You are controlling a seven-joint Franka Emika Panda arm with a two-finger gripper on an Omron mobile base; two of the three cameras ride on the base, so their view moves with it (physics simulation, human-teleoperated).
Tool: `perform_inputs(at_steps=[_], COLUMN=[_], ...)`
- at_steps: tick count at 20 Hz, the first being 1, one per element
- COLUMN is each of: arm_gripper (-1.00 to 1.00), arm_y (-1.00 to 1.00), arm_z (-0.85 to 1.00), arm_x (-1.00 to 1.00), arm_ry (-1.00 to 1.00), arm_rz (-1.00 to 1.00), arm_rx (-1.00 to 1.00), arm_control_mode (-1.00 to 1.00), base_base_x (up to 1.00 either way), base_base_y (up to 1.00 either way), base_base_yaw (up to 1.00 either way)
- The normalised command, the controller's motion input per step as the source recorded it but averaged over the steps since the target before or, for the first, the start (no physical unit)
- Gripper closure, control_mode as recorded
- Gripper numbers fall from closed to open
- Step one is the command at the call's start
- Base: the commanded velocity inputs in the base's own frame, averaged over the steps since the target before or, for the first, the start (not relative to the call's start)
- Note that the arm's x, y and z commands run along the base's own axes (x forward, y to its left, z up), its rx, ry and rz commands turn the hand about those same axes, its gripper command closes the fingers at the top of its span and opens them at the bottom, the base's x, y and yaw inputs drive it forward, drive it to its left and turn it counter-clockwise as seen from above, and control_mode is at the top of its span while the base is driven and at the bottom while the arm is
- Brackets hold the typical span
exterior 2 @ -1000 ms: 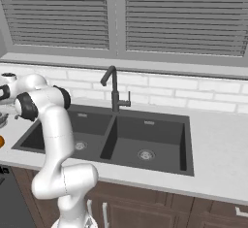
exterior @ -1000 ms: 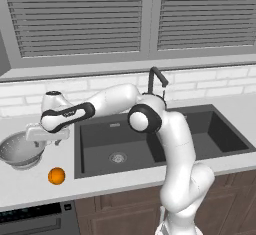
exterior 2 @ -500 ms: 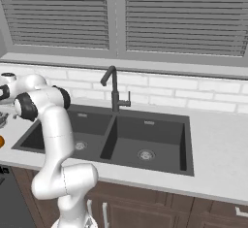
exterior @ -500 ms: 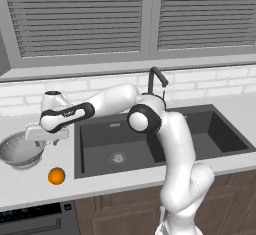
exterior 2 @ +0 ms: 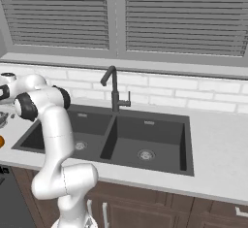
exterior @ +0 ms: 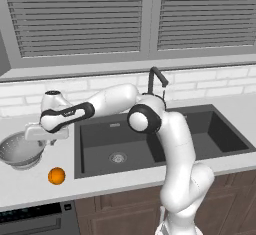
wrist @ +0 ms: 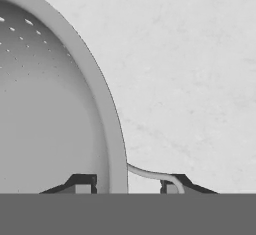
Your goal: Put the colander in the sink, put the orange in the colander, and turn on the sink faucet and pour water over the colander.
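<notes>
shiny silver perforated colander (exterior: 21,150) on the counter, seemingly pinched at its rim by the gripper (wrist: 127,183); small orange (exterior: 56,175) beside; everything remains.

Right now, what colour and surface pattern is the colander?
Shiny silver-grey metal, dotted with small perforations. The colander shows best in the hand view.

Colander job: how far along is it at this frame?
Done: nothing yet. The colander sits on the counter left of the sink, and the orange lies on the counter in front of it.
In hand: the gripper straddles the colander's rim, one tip inside, one outside by the handle.
Left: lift it into the sink, add the orange, turn on the sink faucet; no water is running.
</notes>
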Motion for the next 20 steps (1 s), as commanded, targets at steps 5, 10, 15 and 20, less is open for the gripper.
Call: perform_inputs(at_steps=[5, 10, 15, 20], arm_gripper=[1.00, 1.00, 1.00, 1.00], arm_y=[0.00, -0.26, -0.53, -0.50], arm_z=[0.48, 0.40, 0.21, 0.45], arm_x=[-0.02, -0.13, -0.36, -0.37], arm_ry=[-0.01, -0.06, -0.12, -0.07], arm_rz=[0.00, 0.00, 0.00, 0.00], arm_rx=[0.02, 0.11, 0.14, 0.06], arm_control_mode=[-1.00, -1.00, -1.00, -1.00], base_base_x=[0.00, 0.00, 0.00, 0.00], base_base_y=[0.00, 0.00, 0.00, 0.00], base_base_yaw=[0.00, 0.00, 0.00, 0.00])
